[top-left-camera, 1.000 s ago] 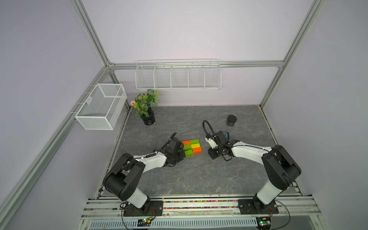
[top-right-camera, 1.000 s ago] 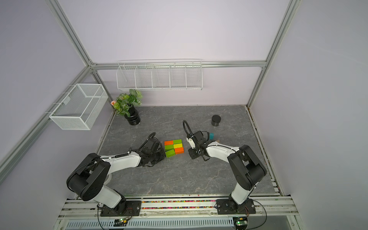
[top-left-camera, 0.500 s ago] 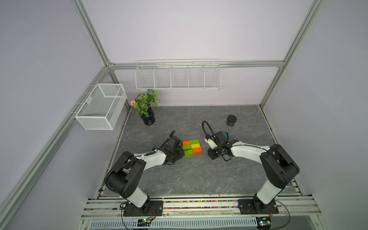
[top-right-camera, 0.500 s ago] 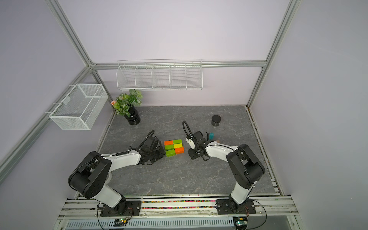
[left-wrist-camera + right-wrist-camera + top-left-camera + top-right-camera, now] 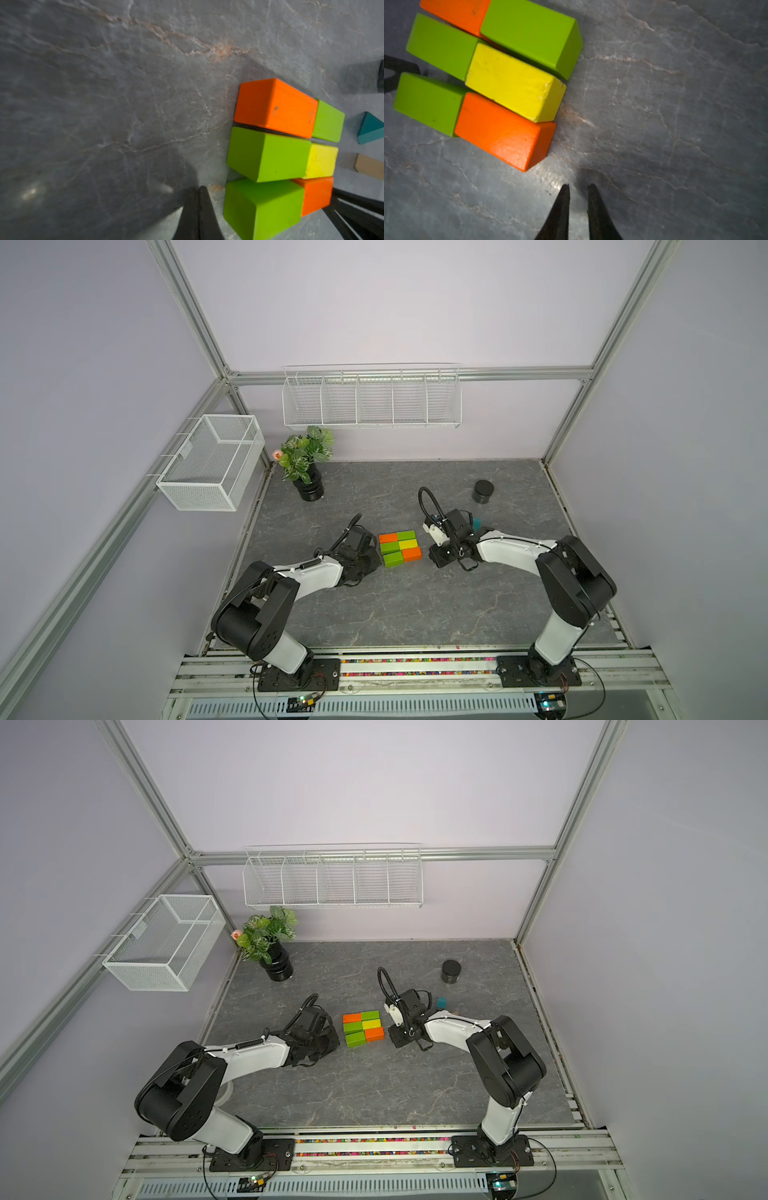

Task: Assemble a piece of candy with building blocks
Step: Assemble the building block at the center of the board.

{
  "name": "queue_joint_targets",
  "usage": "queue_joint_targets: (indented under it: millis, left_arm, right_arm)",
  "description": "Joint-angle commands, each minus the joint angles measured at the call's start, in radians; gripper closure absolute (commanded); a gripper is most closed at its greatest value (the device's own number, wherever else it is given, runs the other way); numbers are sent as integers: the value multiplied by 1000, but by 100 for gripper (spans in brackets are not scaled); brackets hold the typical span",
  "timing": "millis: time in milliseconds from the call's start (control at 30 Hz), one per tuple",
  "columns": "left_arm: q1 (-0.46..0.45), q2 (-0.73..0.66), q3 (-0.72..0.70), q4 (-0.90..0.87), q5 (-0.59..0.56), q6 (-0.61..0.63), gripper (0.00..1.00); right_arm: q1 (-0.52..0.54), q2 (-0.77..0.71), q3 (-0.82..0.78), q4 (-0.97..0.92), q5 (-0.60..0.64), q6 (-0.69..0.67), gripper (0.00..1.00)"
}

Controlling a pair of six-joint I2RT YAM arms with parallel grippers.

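Note:
Six building blocks lie flat as a two-by-three rectangle of green, orange and yellow bricks, seen in both top views. My left gripper is shut and empty, low on the table just beside the near green brick. My right gripper stands on the opposite side, its jaws a narrow gap apart with nothing between them, a little short of the orange brick. A teal triangle and a tan block lie loose beyond the rectangle. The teal one shows behind the right wrist.
A black round jar stands at the back right of the table. A potted plant is at the back left. A wire basket hangs on the left wall, and a wire shelf hangs on the back wall.
Both arms have barely shifted beside the rectangle. The near green block lies a little straighter; the other blocks lie about where they were.

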Motion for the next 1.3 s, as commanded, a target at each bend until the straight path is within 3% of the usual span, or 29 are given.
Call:
queue_joint_targets:
  millis: [0, 400, 733, 1267]
  left_arm:
    - [-3, 2, -69, 21, 88, -56, 100]
    - [-92, 5, -120, 66, 98, -120, 100]
    - [-89, 107, -91, 135, 123, -121, 100]
    - [-63, 157, -62, 158, 160, -95, 100]
  right_arm:
    - [10, 38, 45, 6, -18, -15, 79]
    - [53, 78, 84, 9, -22, -16, 79]
    - [75, 84, 102, -17, -11, -28, 79]
    - [76, 89, 110, -39, 11, -37, 79]
